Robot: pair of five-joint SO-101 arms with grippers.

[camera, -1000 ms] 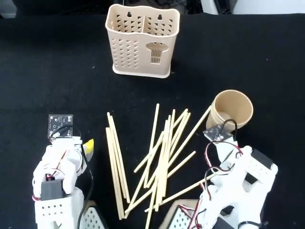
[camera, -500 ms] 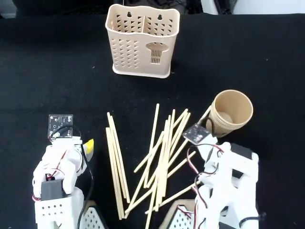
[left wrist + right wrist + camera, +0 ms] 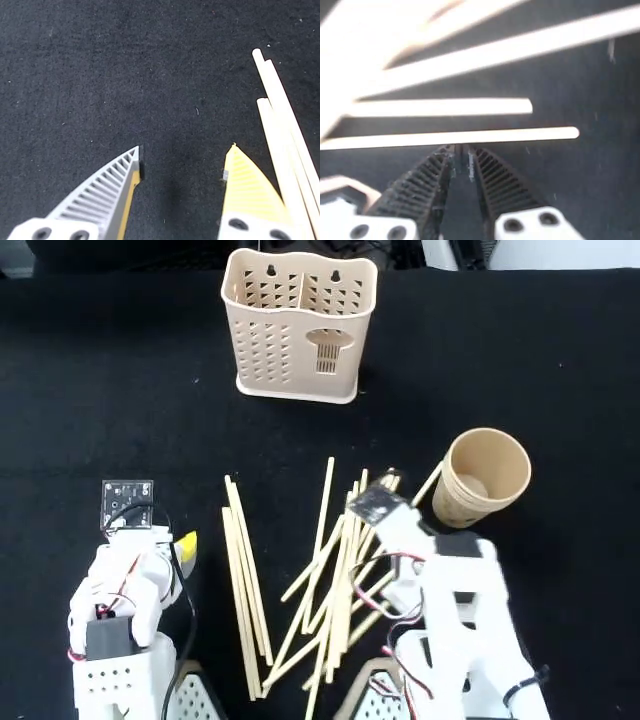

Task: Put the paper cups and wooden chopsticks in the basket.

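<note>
Several wooden chopsticks (image 3: 335,565) lie scattered in a loose pile at the table's middle. A brown paper cup (image 3: 485,478) stands upright to their right. The beige perforated basket (image 3: 300,330) stands at the back, two compartments showing. My right arm (image 3: 445,605) hangs over the right side of the pile. Its gripper (image 3: 460,152) is shut with nothing in it, the tips just short of a chopstick (image 3: 470,135). My left gripper (image 3: 182,160) is open low over bare cloth, left of three chopsticks (image 3: 280,115); its yellow finger (image 3: 187,547) shows from above.
A black cloth (image 3: 120,390) covers the whole table. The left arm's body (image 3: 120,610) sits at the front left. Open cloth lies between the pile and the basket, and to the cup's right.
My right arm has swung left, from beside the paper cup to over the chopstick pile. The left arm, cup and basket have not moved.
</note>
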